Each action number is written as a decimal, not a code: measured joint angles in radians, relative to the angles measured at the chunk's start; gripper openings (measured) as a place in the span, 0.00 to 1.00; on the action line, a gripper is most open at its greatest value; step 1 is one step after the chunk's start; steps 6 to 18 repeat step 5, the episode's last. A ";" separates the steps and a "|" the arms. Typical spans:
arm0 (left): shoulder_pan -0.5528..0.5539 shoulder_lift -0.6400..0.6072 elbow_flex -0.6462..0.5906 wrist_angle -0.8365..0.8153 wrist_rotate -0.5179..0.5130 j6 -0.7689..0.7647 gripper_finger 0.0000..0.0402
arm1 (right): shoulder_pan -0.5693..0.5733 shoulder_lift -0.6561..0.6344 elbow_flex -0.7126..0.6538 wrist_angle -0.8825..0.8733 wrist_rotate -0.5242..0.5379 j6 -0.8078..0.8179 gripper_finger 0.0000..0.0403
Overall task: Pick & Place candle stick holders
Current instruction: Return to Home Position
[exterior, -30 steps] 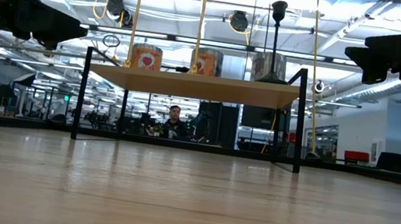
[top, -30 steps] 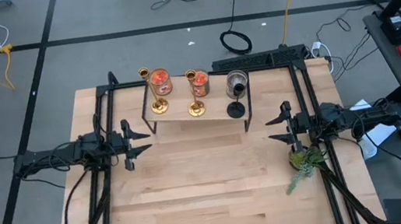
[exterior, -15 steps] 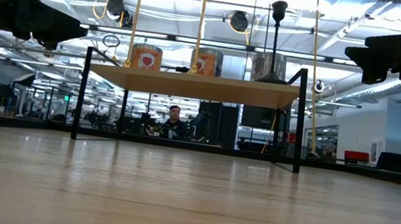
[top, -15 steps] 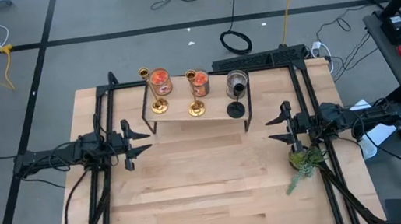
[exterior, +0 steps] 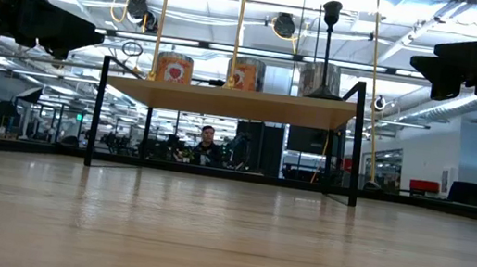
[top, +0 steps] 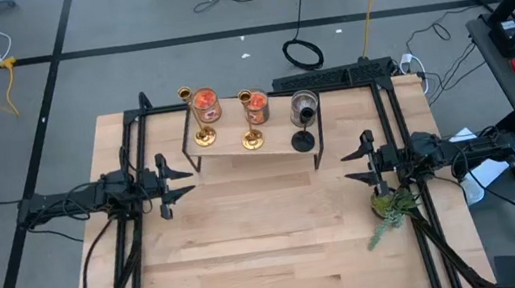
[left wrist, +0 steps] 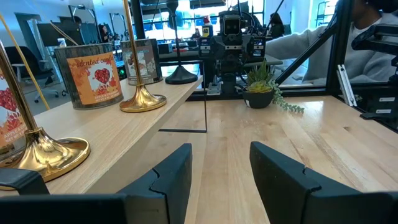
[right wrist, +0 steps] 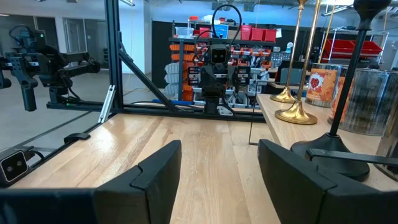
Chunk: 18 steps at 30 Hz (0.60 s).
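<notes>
- The left gold holder (top: 204, 134) stands upright on the shelf (top: 230, 146), near the shelf's left end.
- The middle gold holder (top: 252, 142) stands upright on the same shelf top, close to its front edge and about midway along it.
- The black holder (top: 304, 141) stands upright near the shelf's right end, by the front edge.
- In the low view the three slim stems rise in a row above the shelf top, well apart from one another.
- Two orange jar candles (top: 207, 106) stand on the shelf, one behind each gold holder.
- A grey jar candle (top: 304, 107) stands just behind the black holder.
- The shelf is a wooden board on a black frame. It sits on the table (top: 273, 253) at the far edge, between the two arms.
- The left gripper (top: 190, 181) hangs above the table to the left of the shelf, apart from it. Its jaws are released, partly open, with nothing between them.
- The right gripper (top: 346, 168) hangs above the table to the right of the shelf, apart from it. Its jaws are likewise released and empty.
- The two grippers point at each other across the middle of the table.
- A small green plant (top: 388, 208) sits on the table beside the right arm.
- A person (exterior: 207, 147) shows in the room beyond the table, seen under the shelf in the low view.
</notes>
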 joint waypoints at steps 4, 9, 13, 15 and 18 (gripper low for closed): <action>0.000 0.000 0.000 0.000 0.000 0.000 0.42 | 0.000 0.000 0.000 0.000 0.000 0.000 0.53; 0.000 0.000 0.000 0.000 0.000 0.000 0.42 | 0.000 0.000 0.000 0.000 0.000 0.000 0.53; 0.000 0.000 0.000 0.000 0.000 0.000 0.42 | 0.000 0.000 0.000 0.000 0.000 0.000 0.53; 0.000 0.000 0.000 0.000 0.000 0.000 0.42 | 0.000 0.000 0.000 0.000 0.000 0.000 0.53; 0.000 0.000 0.000 0.000 0.000 0.000 0.42 | 0.000 0.000 0.000 0.000 0.000 0.000 0.53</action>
